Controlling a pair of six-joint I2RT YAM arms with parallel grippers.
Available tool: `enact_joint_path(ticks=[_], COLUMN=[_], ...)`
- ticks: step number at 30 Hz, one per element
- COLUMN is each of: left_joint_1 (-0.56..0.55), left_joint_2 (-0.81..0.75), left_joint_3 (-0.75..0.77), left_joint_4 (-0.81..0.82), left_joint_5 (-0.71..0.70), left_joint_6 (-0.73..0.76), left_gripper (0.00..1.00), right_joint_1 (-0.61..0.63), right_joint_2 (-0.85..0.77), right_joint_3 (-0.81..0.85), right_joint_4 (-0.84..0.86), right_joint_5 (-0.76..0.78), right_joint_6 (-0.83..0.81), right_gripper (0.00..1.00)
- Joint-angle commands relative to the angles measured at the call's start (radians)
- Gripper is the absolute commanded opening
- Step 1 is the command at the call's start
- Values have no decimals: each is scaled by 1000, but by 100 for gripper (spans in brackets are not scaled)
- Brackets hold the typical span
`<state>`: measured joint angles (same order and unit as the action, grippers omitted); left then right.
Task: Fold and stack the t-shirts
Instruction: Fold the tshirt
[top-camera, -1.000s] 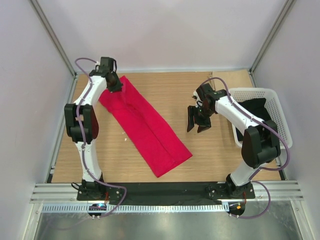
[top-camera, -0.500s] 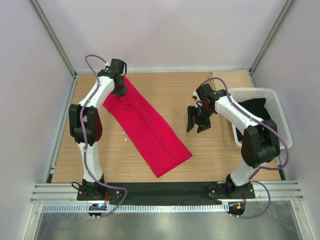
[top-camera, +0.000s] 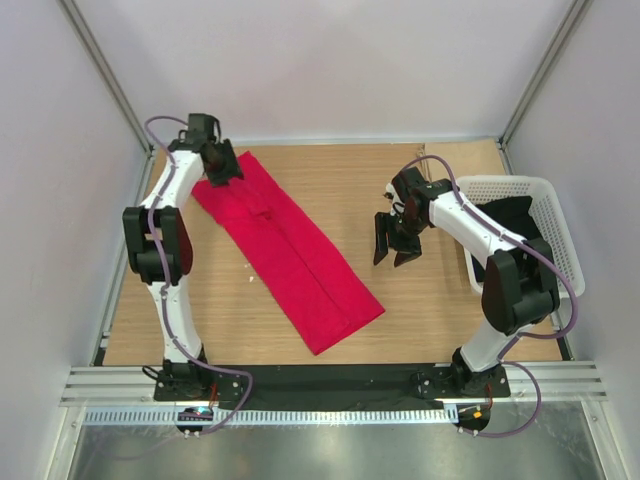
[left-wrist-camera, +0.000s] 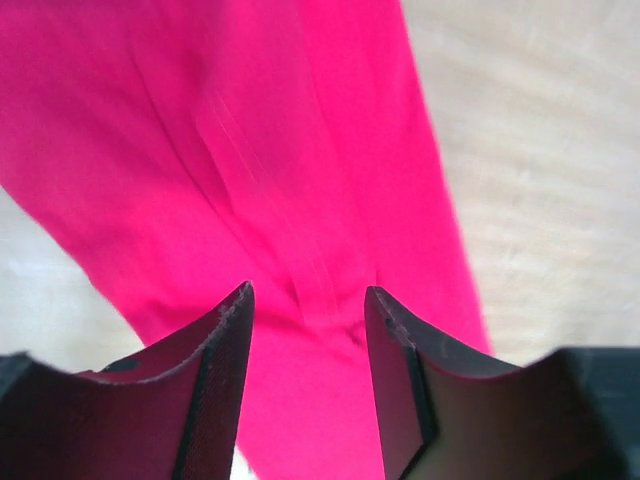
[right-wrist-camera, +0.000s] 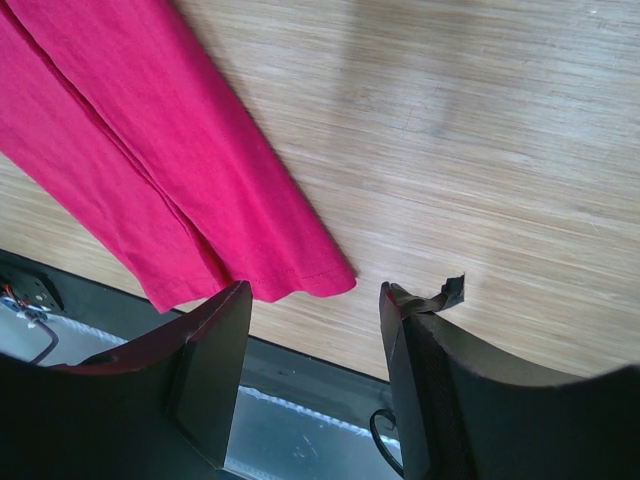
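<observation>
Hovering our left gripper (left-wrist-camera: 307, 296) over red t-shirt (top-camera: 290, 250), fingers parted, empty | we are seeing right gripper (right-wrist-camera: 314, 295) gaping, empty.

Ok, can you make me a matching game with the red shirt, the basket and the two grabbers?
Things:
1. red t-shirt
2. basket
3. left gripper
4. right gripper

Places and states:
A. open, above the bare table
B. open, over the shirt's far end
C. white, at the right edge
D. lying flat in one long strip

Pairs: 1-D, 2-C, 3-B, 4-A
</observation>
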<state>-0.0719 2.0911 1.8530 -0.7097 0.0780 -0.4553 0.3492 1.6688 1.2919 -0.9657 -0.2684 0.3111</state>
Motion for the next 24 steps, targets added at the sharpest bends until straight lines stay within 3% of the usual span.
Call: enact_joint_path(ticks=[1,5,11,17,24], left_joint_1=[122,182,205,205,195], left_joint_2=[67,174,291,342,418], left_joint_3=[110,221,285,272,330], left_joint_4=[119,125,202,387,417], left_joint_5=[189,232,310,431,474], left_joint_6=[-55,-68,-89,-46,-75], left_gripper=[47,38,42,42,38], right_joint_1=[-3,-3,-3,-3,2], right_joint_2=[8,11,22,28,48], right_joint_3=[7,6,0,-11,-3], right_joint_4=[-5,-7,-10,-11,-11], right_joint_5=[3,15,21,20,12], right_joint_6=[-14,-14,-1,14,19], right_gripper=[61,61,61,61,61])
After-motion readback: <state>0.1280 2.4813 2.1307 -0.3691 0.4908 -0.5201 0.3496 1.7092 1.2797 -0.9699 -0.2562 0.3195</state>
